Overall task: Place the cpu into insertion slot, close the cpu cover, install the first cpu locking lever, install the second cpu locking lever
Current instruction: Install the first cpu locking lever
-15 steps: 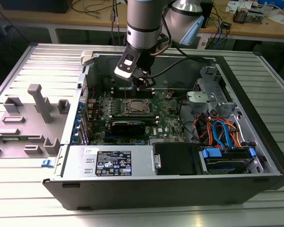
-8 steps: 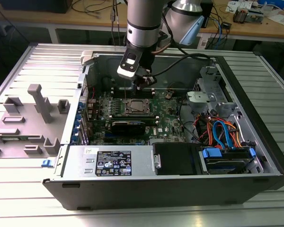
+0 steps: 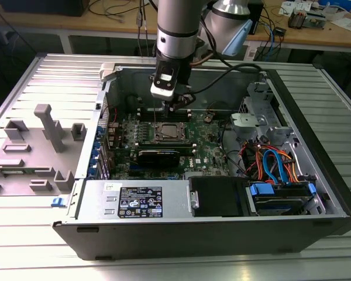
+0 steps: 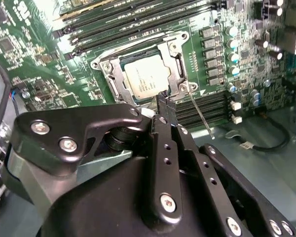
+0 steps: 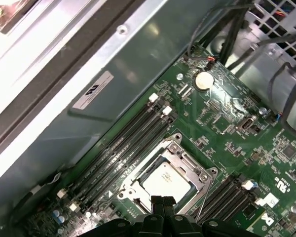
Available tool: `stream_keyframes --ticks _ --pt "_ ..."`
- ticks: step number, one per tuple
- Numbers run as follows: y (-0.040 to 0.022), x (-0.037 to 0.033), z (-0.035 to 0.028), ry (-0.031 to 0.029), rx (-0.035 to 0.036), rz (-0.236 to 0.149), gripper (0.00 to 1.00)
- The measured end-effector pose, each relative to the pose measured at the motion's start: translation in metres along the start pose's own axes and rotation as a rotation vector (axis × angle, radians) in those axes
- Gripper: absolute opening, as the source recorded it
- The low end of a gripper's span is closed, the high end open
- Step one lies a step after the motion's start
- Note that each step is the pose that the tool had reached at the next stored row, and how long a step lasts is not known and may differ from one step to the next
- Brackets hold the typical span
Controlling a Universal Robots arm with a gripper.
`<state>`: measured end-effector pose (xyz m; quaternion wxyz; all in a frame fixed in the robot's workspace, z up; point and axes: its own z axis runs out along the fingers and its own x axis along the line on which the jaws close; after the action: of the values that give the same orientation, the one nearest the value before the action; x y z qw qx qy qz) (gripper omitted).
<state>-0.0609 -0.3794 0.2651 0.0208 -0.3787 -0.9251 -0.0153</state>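
Green motherboard (image 3: 207, 143); cpu (image 4: 145, 79) seated, closed empty gripper just beside.

Light: bright, overhead, even. Glare: ribbed table (image 3: 333, 117), cpu (image 4: 145, 79), motherboard (image 4: 34, 29) by memory slots (image 4: 128, 19). Shadow: soft, inside case (image 3: 181, 234).

In the second wrist view the gripper (image 4: 165, 101) and its black body hide one corner of the cpu cover (image 4: 115, 79) and the motherboard (image 4: 29, 44) behind them, so whether the fingertips touch the frame cannot be told. In the first wrist view the same body masks part of an edge of the cpu (image 5: 165, 180) and one end of a thin locking lever (image 5: 203, 210). In the exterior view the arm (image 3: 176, 26) is cut off by the top edge (its upper links out of frame), and the insertion slot (image 3: 167, 133) is too small to tell chip from cover.
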Motion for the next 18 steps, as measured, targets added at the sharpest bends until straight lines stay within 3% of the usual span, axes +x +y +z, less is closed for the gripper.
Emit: stream_keyframes --ticks 5,18 --pt "0.0 0.0 0.0 0.0013 0.0052 -0.103 0.11" --pt "-0.0001 -0.0001 0.0 0.0039 0.0156 -0.311 0.11"
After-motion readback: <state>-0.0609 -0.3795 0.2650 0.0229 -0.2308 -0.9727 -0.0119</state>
